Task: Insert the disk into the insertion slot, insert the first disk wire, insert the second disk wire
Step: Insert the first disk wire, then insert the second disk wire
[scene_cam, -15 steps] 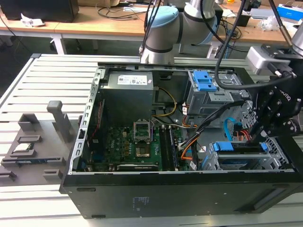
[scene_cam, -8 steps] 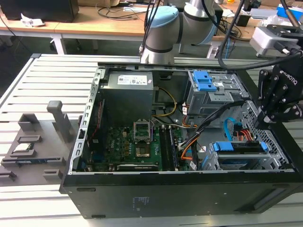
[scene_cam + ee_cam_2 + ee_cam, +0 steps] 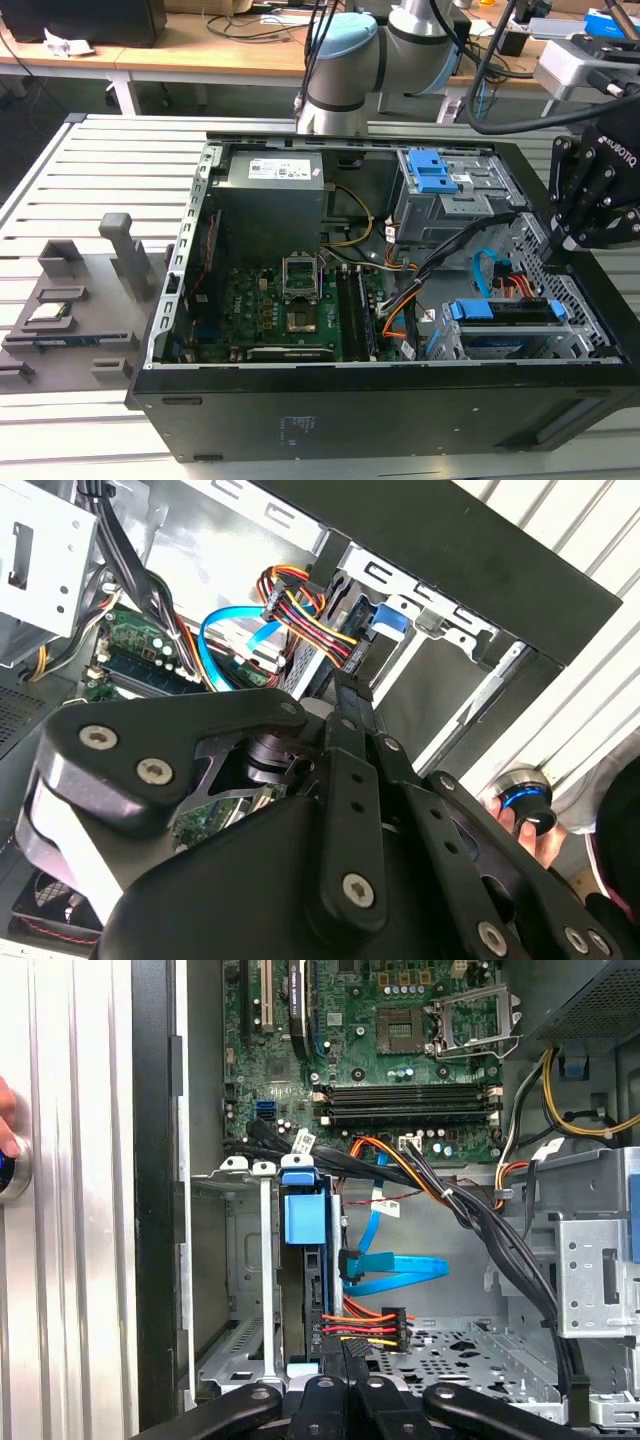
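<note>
The disk (image 3: 500, 312) sits in the slot (image 3: 572, 346), four o'clock in the case (image 3: 330, 410). Our claw (image 3: 341, 1355), pinched narrow, is at the red wire (image 3: 365, 1322), likely seating it.

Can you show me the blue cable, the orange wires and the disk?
the second disk wire (image 3: 405, 1272): first wrist view, on the flat light blue loop.
the first disk wire (image 3: 352, 1326): first wrist view, on the orange-red strands beside the dark plug.
the disk (image 3: 470, 310): exterior view, on its blue carrier.
</note>
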{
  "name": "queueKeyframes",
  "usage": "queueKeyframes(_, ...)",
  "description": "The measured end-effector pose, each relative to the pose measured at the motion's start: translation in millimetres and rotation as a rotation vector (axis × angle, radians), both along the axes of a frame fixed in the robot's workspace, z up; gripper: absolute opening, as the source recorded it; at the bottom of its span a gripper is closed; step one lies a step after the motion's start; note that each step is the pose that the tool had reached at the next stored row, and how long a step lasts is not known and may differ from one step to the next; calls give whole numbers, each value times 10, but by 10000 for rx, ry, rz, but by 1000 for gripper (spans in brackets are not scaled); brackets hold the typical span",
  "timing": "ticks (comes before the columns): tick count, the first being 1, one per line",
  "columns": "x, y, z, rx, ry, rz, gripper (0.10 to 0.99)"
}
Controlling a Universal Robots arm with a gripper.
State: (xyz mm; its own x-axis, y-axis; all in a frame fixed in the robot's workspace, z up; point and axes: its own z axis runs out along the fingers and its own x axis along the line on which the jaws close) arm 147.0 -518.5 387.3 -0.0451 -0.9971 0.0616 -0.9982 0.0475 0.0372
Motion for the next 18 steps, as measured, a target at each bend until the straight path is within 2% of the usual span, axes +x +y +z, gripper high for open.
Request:
queueKeyframes(13,0,0,0,3,0,0,114)
queueKeyframes(14,0,0,0,3,0,0,169)
queueKeyframes(15,0,0,-1,4,0,0,169)
queueKeyframes(16,0,0,0,4,0,0,239)
queueKeyframes(17,-1,0,-1,7,0,1,239)
queueKeyframes(18,-19,0,-1,159,0,0,239)
